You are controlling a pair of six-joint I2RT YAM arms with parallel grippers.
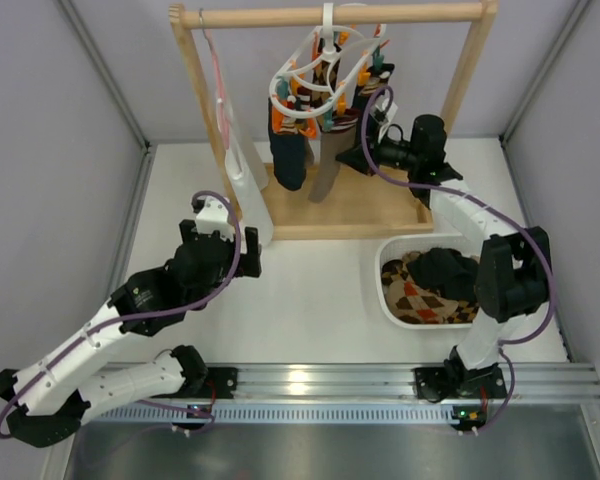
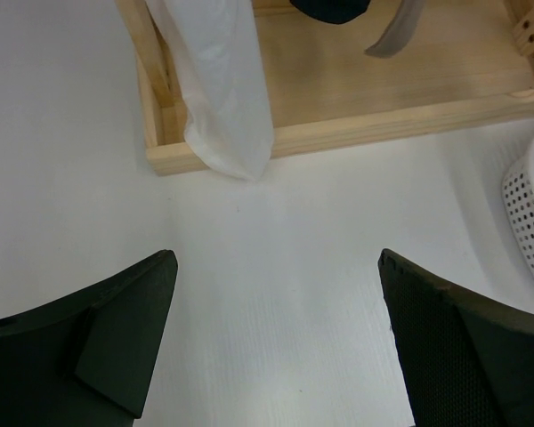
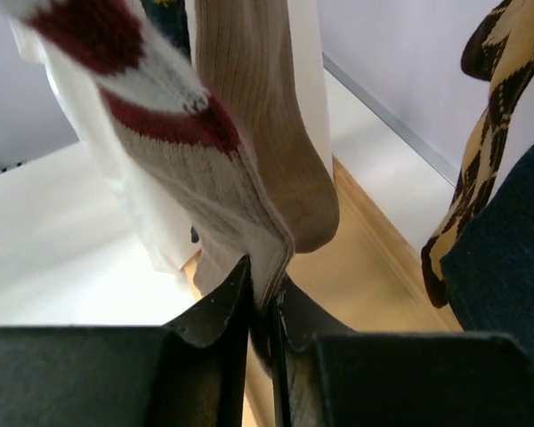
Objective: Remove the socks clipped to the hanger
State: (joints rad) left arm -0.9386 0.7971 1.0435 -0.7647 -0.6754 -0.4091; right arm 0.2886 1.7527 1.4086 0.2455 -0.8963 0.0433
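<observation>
- Socks (image 1: 298, 140) hang in a cluster from the pegs of the white hanger (image 1: 320, 68), hooked on the top bar of the wooden rack (image 1: 330, 15).
- Reaching in from the rack's right side, the right claw (image 3: 262, 307) is pinched almost closed on the lower edge of a striped sock (image 3: 196, 160), a cream knit with red bands.
- A taupe ribbed sock (image 3: 267, 116) hangs just behind it, with a diamond-patterned one (image 3: 485, 116) off to the right.
- The left claw (image 2: 276, 258) gapes wide and holds nothing, hovering over the white surface (image 1: 310, 290) in front of the rack's base, near a long white cloth (image 1: 248, 195).
- A white basket (image 1: 397, 245) in front of the rack's right foot already holds several socks.
- The socks look light, soft and floppy. They should stretch before a peg lets go, and the hanger is likely to swing with any pull.
- The best hold looks to be a doubled fold of fabric close below the peg, rather than a loose end.
- No brand, label or writing can be read anywhere.
</observation>
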